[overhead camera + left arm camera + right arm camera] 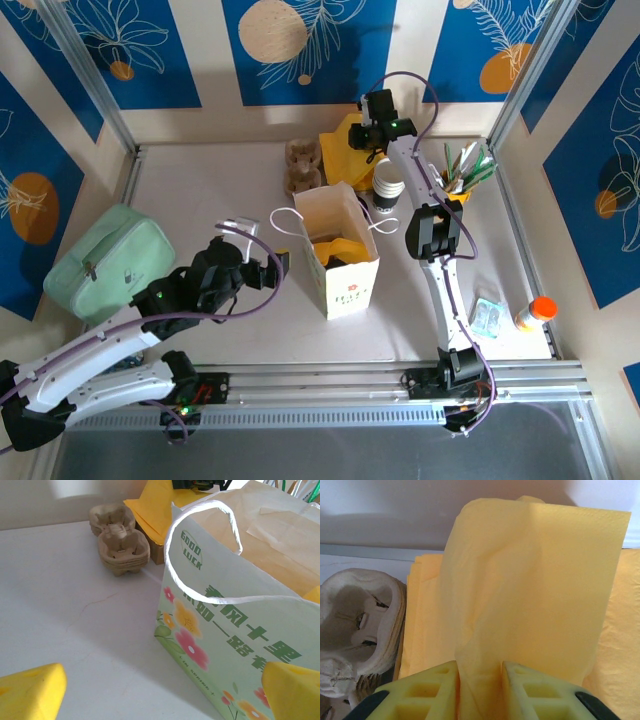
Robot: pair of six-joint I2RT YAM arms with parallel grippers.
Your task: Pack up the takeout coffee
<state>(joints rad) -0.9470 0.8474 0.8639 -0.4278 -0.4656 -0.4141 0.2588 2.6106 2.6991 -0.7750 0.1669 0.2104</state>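
Left pincer (281, 263) gapes wide just left of the paper bag (352, 288). It is the farther arm from the takeout coffee (337, 263), seemingly the dark-sleeved cups beside the bag. At the worktop's (200, 185) back, the right pincer (479, 677) pinches a yellow napkin (535, 580).

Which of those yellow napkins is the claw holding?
The single napkin standing upright, pinched in the right gripper; the rest lie flat in the stack.
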